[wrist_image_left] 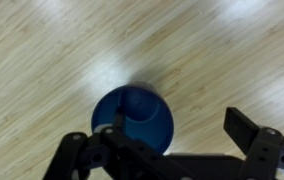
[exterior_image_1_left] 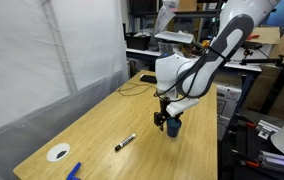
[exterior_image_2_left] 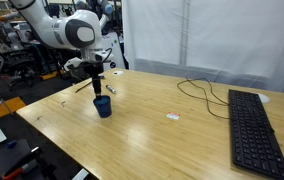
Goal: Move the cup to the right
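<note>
The cup point(exterior_image_1_left: 173, 127) is small, dark blue and stands upright on the wooden table, near its edge. It also shows in the other exterior view point(exterior_image_2_left: 103, 107). My gripper point(exterior_image_1_left: 169, 116) hangs just above it, pointing down point(exterior_image_2_left: 99, 90). In the wrist view the cup point(wrist_image_left: 142, 118) lies under the left finger, which reaches over its rim. The right finger stands well off to the side over bare wood. The gripper point(wrist_image_left: 180, 125) is open and holds nothing.
A black marker point(exterior_image_1_left: 125, 142), a white disc point(exterior_image_1_left: 58, 153) and a flat bright-blue object point(exterior_image_1_left: 74, 171) lie on the table. A black keyboard point(exterior_image_2_left: 250, 125), a thin cable point(exterior_image_2_left: 197, 92) and a small white scrap point(exterior_image_2_left: 173, 117) lie at the other end.
</note>
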Robot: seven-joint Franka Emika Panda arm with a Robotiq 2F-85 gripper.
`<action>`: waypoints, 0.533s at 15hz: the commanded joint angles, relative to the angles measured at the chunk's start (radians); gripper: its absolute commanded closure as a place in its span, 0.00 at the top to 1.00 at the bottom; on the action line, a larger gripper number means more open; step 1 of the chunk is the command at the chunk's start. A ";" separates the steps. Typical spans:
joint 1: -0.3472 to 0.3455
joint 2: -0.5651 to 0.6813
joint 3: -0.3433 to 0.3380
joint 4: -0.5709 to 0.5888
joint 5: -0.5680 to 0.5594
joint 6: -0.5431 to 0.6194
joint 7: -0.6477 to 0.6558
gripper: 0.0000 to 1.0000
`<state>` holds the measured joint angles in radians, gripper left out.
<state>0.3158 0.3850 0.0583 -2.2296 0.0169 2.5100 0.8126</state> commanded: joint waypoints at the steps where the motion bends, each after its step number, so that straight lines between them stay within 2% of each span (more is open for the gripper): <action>1: -0.009 0.019 0.012 0.010 0.019 -0.008 -0.002 1.00; 5: -0.012 0.042 0.017 0.000 0.034 0.031 -0.015 1.00; 7: -0.012 0.042 0.014 -0.009 0.037 0.055 -0.012 0.74; 8: -0.011 0.039 0.012 -0.012 0.036 0.066 -0.010 0.67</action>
<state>0.3154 0.4328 0.0634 -2.2301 0.0306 2.5372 0.8124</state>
